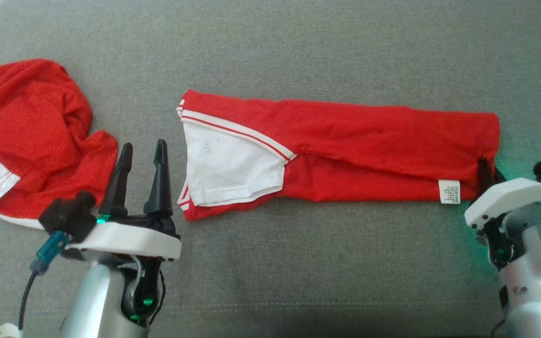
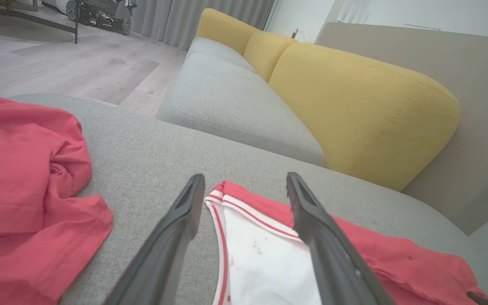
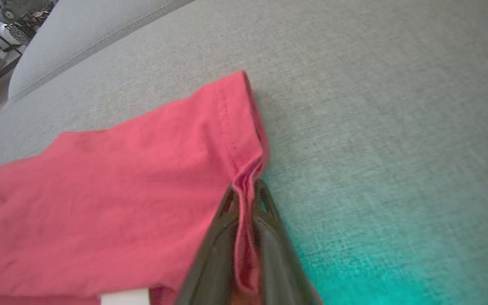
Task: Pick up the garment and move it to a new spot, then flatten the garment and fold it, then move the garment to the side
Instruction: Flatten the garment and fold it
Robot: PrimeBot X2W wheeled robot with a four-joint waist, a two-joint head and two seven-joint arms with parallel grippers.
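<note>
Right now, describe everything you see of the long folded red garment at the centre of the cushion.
The red garment is thin knit-looking cloth, folded lengthwise into a long flat strip across the grey cushion. Its left end shows a white panel edged with red-and-white stripes; a small white label sits near its right end. The right gripper pinches the stitched hem corner there. The open left gripper stands beside the left end, apart.

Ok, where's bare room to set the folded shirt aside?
Free: the wide cushion strip beyond the shirt, and the near strip in front of it. Crowded: the left, where the crumpled garment and open left hand sit by the shirt's end. The right hand pinches its other end.
</note>
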